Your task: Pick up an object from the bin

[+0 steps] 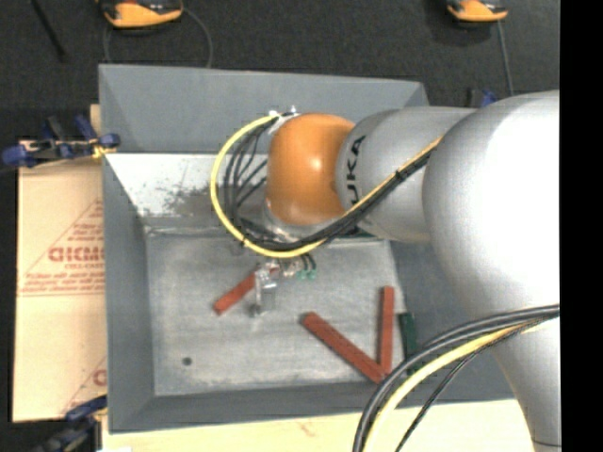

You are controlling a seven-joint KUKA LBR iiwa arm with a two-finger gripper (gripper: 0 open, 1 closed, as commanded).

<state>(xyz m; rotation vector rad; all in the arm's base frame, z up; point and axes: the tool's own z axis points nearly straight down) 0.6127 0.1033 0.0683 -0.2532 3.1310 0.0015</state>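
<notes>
Gripper [263, 295] low at right end of short red stick [229, 299], bin [179, 328] floor left of centre (clenched or released, cannot tell); better centred over stick, squeezed squarely, lifted straight.

Silver-grey KUKA-lettered arm [471, 186] with a glossy orange wrist cover [301, 168], looped by yellow and black cables [216, 182]

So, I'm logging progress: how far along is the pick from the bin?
Done: the approach. The arm is low inside the grey metal bin. In hand: its tip sits at the right end of the short orange-red flat stick on the floor; no grasp is visible. Left: gripping it and lifting it out. The long red-brown stick near the front lies apart.
</notes>
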